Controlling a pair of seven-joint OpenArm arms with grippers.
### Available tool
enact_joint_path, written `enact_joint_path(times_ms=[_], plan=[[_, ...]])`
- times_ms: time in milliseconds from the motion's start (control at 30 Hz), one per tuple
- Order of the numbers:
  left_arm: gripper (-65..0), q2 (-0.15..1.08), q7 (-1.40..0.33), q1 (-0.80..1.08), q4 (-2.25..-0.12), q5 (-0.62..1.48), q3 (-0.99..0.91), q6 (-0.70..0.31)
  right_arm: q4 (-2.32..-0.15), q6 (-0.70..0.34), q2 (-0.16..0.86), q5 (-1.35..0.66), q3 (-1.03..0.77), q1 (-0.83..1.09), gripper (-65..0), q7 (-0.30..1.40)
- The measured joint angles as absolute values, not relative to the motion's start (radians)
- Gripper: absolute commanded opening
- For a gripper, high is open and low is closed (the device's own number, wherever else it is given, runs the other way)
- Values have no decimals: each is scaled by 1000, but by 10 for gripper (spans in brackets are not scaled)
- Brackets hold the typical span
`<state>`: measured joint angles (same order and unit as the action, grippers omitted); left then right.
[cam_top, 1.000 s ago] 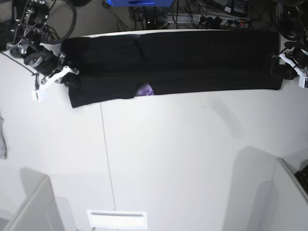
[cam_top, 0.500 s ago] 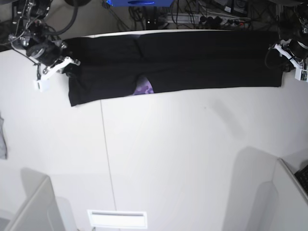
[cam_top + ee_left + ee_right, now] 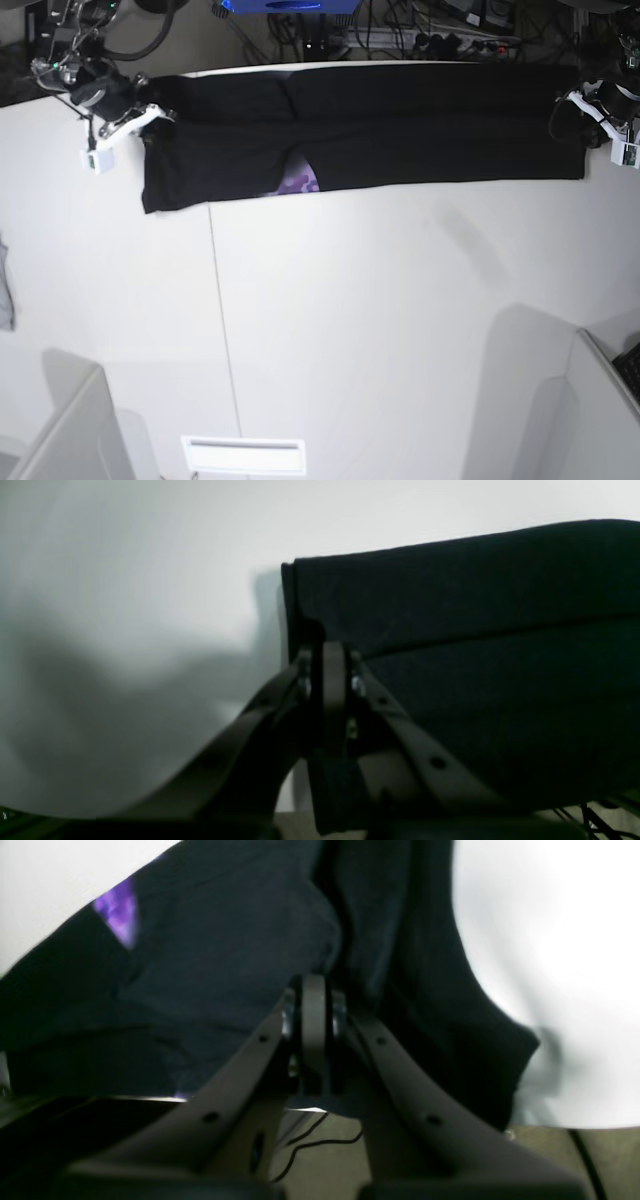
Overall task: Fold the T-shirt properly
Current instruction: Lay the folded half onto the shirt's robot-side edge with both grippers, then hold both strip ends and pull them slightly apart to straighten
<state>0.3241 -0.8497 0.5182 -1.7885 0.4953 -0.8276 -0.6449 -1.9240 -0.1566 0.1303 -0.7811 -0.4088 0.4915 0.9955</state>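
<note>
2 tools (image 3: 150,117) (image 3: 572,105) pinching 1 T-shirt (image 3: 400,125)

Both arms have shifted slightly, exposing more purple print (image 3: 298,182) under the T-shirt (image 3: 400,125)

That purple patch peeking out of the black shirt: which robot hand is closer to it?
The right gripper. It pinches the T-shirt at the end nearer the purple patch; the left gripper grips the far opposite end.
</note>
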Motion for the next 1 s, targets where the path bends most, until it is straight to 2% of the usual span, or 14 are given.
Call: enact_joint_path(times_ms=[233,333,400,433,500,633,767,800,900,933,967,1000], plan=[[-645,324,-850,519,-1789,496,-830,-637,-1924,-157,131,-759,-406,491,-650,999],[-512,324,-850,519,-1789,495,-831,-637,-1924,-157,130,-761,-406,488,-636,999],[-431,324,-850,519,-1789,495,-835,-637,-1924,-157,129,-761,-406,489,-527,999],[-405,324,-850,518,-1789,495,-836,-637,-1924,-157,129,-760,-406,491,-488,998],[-352,324,-850,516,-1789,495,-836,-637,-1924,-157,129,-758,-409,494,-450,998],[-321,321,-850,514,-1795,496,-849,-637,-1987,-157,133,-758,-408,527,-449,891],[-326,295,-849,504,-1826,500,-896,-637,-1998,-157,154,-758,-397,545,-456,842],[-342,286,-852,496,-1826,495,-896,-637,-1995,-158,165,-758,-385,544,-482,841],[-499,258,-853,457,-1806,492,-886,-638,-1994,-157,176,-710,-339,514,-650,834],[-587,252,-850,443,-1795,493,-886,-638,-1993,-158,170,-682,-323,499,-650,838],[-650,247,-848,434,-1783,497,-885,-638,-1987,-161,163,-653,-312,485,-650,837],[-650,243,-847,420,-1765,495,-885,-638,-1981,-161,159,-607,-300,471,-650,835]])
